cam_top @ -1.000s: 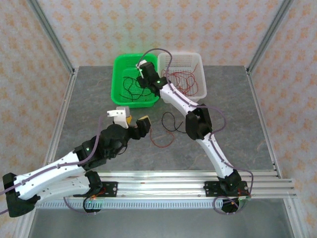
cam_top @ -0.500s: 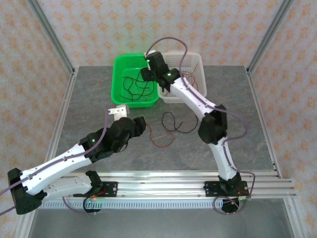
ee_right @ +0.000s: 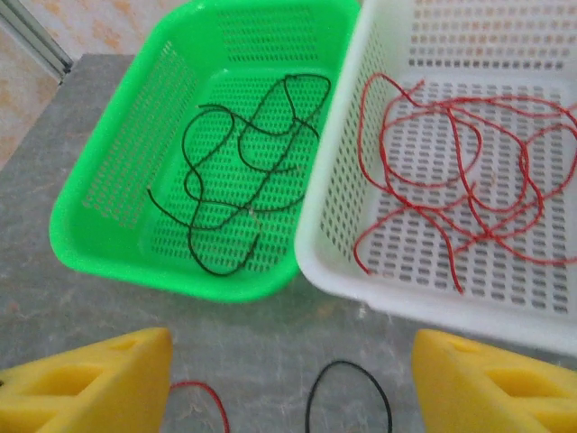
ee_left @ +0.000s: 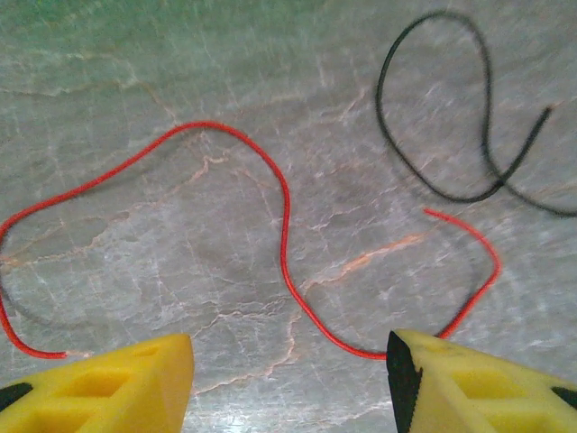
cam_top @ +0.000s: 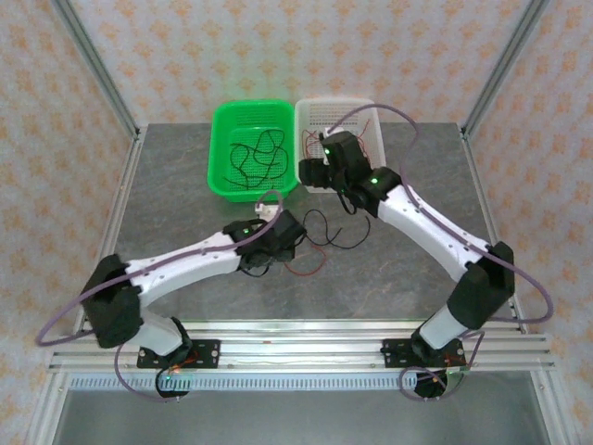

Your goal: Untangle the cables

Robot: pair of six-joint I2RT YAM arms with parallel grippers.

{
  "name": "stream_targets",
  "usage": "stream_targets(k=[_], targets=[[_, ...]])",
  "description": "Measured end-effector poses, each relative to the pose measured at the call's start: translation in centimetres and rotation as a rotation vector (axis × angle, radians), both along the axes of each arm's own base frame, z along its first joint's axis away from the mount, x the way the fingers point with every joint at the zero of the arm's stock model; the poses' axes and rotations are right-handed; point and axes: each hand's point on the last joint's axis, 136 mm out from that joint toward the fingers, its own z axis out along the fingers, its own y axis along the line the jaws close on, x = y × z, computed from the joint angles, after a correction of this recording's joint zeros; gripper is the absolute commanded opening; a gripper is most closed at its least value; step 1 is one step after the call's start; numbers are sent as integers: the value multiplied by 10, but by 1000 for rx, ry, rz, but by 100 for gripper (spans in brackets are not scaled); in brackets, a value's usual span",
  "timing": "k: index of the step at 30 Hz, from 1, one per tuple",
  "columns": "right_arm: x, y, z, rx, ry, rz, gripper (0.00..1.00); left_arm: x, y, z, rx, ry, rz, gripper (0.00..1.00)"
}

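Observation:
Two loose cables lie on the table: a red cable and a looped black cable. My left gripper hovers open just above the red cable, which runs up to its right fingertip; nothing is between the fingers. My right gripper is open and empty, in front of the two baskets. Below it show the black cable's loop and an end of the red cable.
A green basket at the back holds several black cables. Beside it on the right, a white basket holds several red cables. Metal frame posts stand at the table's back corners.
My left arm has lowered and turned its gripper down over the loose cables. My right gripper has pulled back from over the green basket to the near side of the white basket.

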Motion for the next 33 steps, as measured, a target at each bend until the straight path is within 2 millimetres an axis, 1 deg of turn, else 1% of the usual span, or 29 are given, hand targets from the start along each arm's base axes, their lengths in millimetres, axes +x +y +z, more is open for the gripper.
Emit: stream_targets(k=[3, 5, 8, 13, 16, 21, 24, 27, 29, 33], targets=[[-16, -14, -5, 1, 6, -12, 70, 8, -4, -18, 42, 52, -14, 57], [-26, -23, -3, 9, -6, -20, 70, 14, -4, -30, 63, 86, -20, 54], [-38, -35, 5, 23, -31, -31, 70, 21, -1, -50, 91, 141, -21, 51], [-47, -53, 17, 44, -69, -56, 70, 25, 2, -78, 124, 219, -33, 50], [-50, -59, 20, 50, -81, -66, 70, 26, -2, -90, 127, 247, -51, 48], [-52, -62, 19, 47, -83, -73, 70, 27, -4, -101, 126, 271, -63, 45], [-52, -63, 16, 40, -79, -77, 70, 30, -4, -103, 122, 274, -64, 41], [-52, -64, 15, 38, -77, -78, 70, 31, -6, -103, 118, 274, -69, 32], [-53, -65, 16, 39, -81, -80, 69, 32, -7, -104, 114, 272, -69, 22], [-56, -68, 23, 50, -97, -83, 70, 34, -12, -105, 104, 270, -81, 11]])
